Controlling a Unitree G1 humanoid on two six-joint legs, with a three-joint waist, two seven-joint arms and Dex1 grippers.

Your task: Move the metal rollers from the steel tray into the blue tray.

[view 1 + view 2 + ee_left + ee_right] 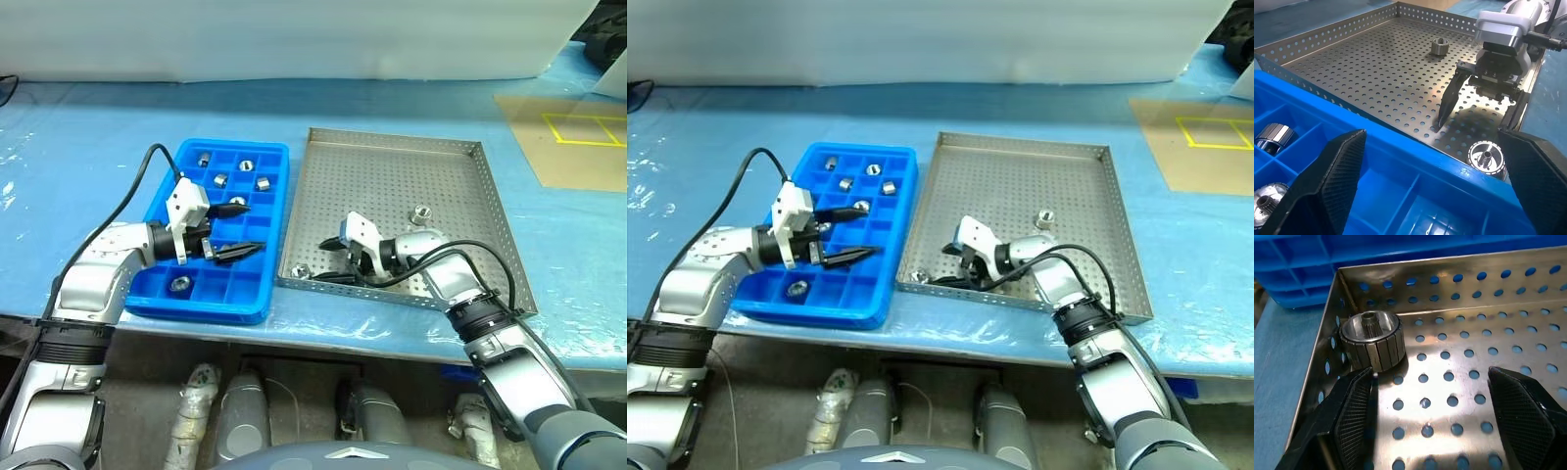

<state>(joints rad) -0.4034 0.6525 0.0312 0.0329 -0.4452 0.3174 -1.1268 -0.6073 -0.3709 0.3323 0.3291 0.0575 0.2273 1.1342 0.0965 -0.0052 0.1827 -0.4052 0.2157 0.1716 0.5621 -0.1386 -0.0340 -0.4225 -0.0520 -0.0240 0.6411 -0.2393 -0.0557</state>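
Nearest us, at seven o'clock, our left gripper (pixel 231 231) hangs over the blue tray (pixel 157 294), fingers apart and empty; six rollers sit in its cells. At five o'clock our right gripper (pixel 331 262) gapes inside the steel tray (pixel 392 147). Its wrist view reveals a corner roller (pixel 1373 340) beside one fingertip (pixel 1354 401), ungripped. Farther off lies another roller (pixel 421 212).

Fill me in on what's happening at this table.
A two-armed robot is moving metal rollers from the steel tray into the blue tray. The right gripper, open, is low in the steel tray's near corner beside a roller standing against the rim, not yet grasped. Another roller sits further back in that tray. The left gripper hovers open and empty over the blue tray, where several rollers already lie in compartments.
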